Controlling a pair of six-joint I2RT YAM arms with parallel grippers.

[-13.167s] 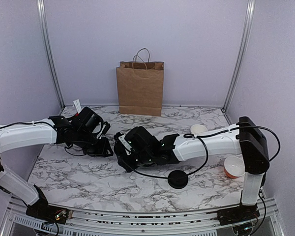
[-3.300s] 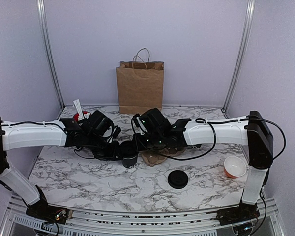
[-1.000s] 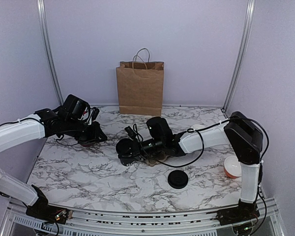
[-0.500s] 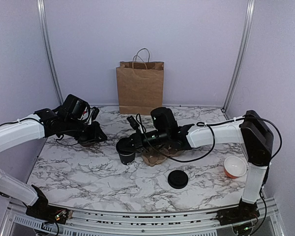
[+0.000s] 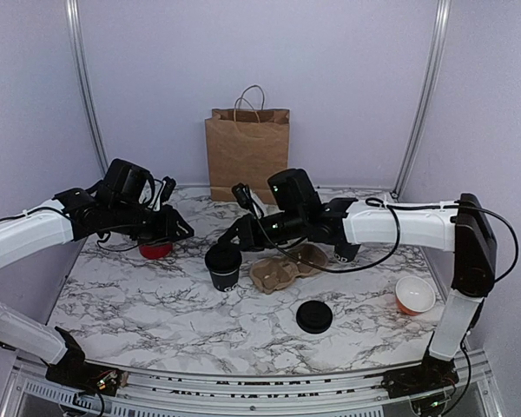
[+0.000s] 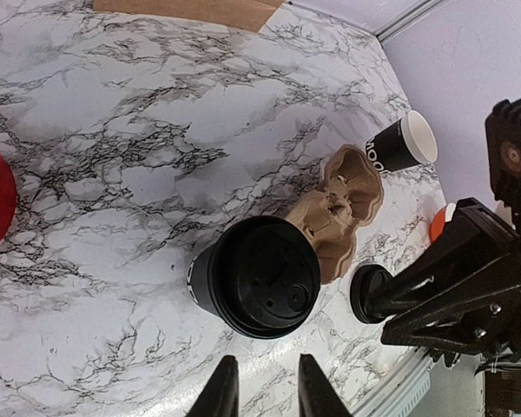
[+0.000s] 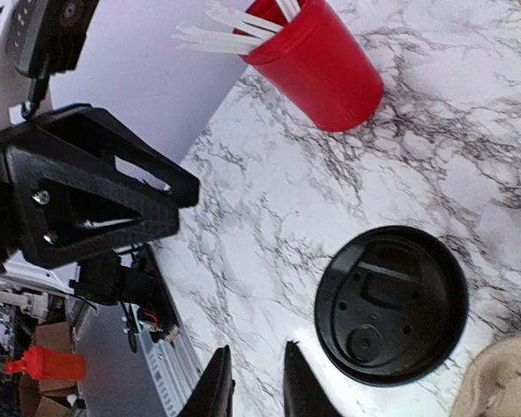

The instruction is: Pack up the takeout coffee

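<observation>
The takeout coffee (image 5: 223,268) is a black cup with a black lid on it. It stands upright on the marble table, left of a brown cardboard carrier (image 5: 282,267). My right gripper (image 5: 233,236) hovers just above and behind it, open and empty. In the right wrist view the cup's lid (image 7: 391,304) lies to the right of my gripper (image 7: 256,387). My left gripper (image 5: 184,230) is open and empty, left of the cup. In the left wrist view the cup (image 6: 256,278) sits just beyond my gripper (image 6: 265,400).
A brown paper bag (image 5: 247,155) stands at the back wall. A red holder (image 5: 155,249) with white sticks is under my left arm. A loose flat black lid (image 5: 313,316) and an orange cup (image 5: 414,295) lie to the right. A black cup with a white inside (image 6: 399,143) stands beyond the carrier.
My right gripper has lifted and drawn back to the right, away from the lidded cup, which stands free. My left gripper has lifted, uncovering the red holder.
</observation>
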